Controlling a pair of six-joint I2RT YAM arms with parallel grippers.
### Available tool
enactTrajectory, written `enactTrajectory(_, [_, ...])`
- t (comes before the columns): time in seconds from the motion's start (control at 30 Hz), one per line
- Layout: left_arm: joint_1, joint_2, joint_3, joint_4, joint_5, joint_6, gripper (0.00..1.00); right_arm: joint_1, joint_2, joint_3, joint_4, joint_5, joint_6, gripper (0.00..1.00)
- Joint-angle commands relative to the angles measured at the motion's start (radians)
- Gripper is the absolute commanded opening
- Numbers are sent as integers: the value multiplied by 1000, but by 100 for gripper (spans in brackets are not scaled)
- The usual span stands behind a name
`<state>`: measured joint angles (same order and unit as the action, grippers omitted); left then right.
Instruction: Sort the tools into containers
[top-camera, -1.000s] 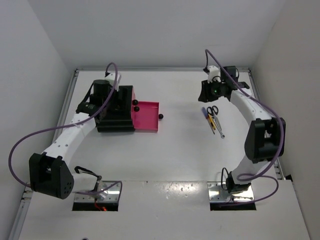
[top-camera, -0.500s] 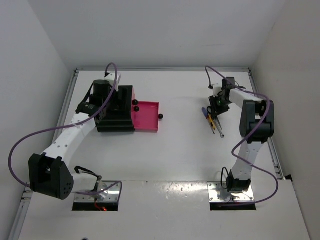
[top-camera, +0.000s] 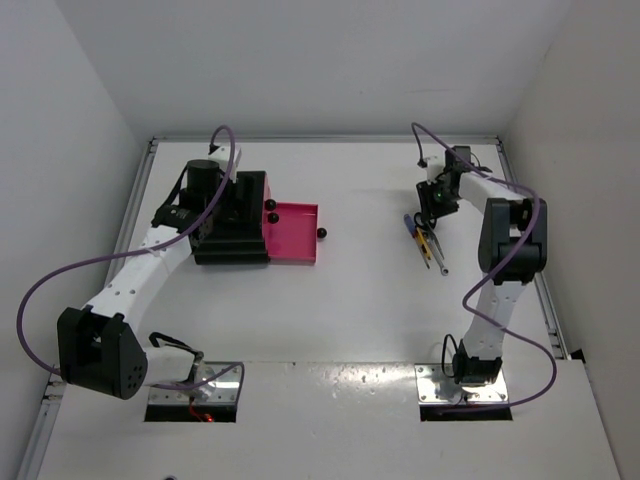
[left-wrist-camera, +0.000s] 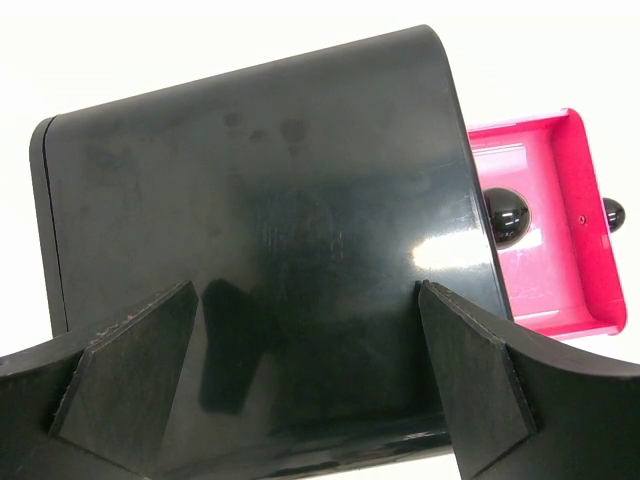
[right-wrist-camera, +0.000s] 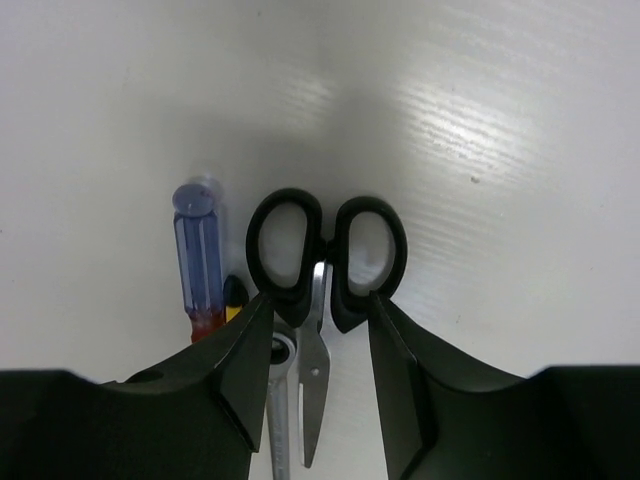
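The black-handled scissors (right-wrist-camera: 325, 250) lie on the table with the blue-handled screwdriver (right-wrist-camera: 198, 255), the yellow-handled tool (right-wrist-camera: 233, 295) and the silver wrench (right-wrist-camera: 280, 400) to their left. My right gripper (right-wrist-camera: 318, 300) is down on them, its fingers still open around the scissor handles. In the top view it (top-camera: 431, 212) covers the upper end of the tool cluster (top-camera: 428, 245). My left gripper (left-wrist-camera: 305, 300) is open and empty, hovering over the black cabinet (left-wrist-camera: 260, 200), whose lowest pink drawer (left-wrist-camera: 540, 220) is pulled out.
In the top view the cabinet (top-camera: 232, 215) stands at the back left, its open drawer (top-camera: 295, 235) reaching right with a black knob (top-camera: 321, 234). Two more knobs (top-camera: 271, 211) mark the shut drawers. White walls enclose the table on three sides.
My right arm folded in and the gripper came down onto the scissor handles. The left arm, cabinet and drawer have not moved.
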<state>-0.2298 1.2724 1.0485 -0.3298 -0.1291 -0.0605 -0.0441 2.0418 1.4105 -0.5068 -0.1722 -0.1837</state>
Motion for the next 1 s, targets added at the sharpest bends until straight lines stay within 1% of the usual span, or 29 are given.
enactTrajectory(0.0, [-5,4,21,-17,-23,10,100,1,30,56,33,-10,0,44])
enactTrajectory(0.33, [-5,13,21,-17,-41,10,100,10,98,93,42,-10,0,44])
enactTrajectory(0.37, [-5,13,21,-17,-41,10,100,10,98,93,54,-10,0,42])
enactTrajectory(0.4, [-5,13,21,-17,-41,10,100,10,98,93,54,-1,0,36])
enactTrajectory(0.47, [-5,13,21,-17,-41,10,100,10,98,93,63,-1,0,29])
enactTrajectory(0.5, [-5,13,21,-17,-41,10,100,10,98,93,63,-10,0,22])
enactTrajectory(0.57, [-5,22,21,-17,-50,10,100,10,77,84,74,-29,9,15])
enactTrajectory(0.6, [-5,22,21,-17,-50,10,100,10,64,84,74,-44,21,10])
enactTrajectory(0.67, [-5,22,21,-17,-50,10,100,19,18,74,86,-58,30,6])
enactTrajectory(0.73, [-5,22,21,-17,-50,10,100,20,-40,64,99,-104,61,3])
enactTrajectory(0.77, [-5,22,21,-17,-50,10,100,20,-40,64,99,-104,73,2])
enactTrajectory(0.87, [-5,22,21,-17,-50,10,100,20,-129,64,143,-202,137,0])
enactTrajectory(0.93, [-5,22,21,-17,-59,-1,100,20,-212,15,232,-245,185,0])
enactTrajectory(0.97, [-5,22,21,-17,-60,-1,100,20,-239,-7,275,-292,246,0])
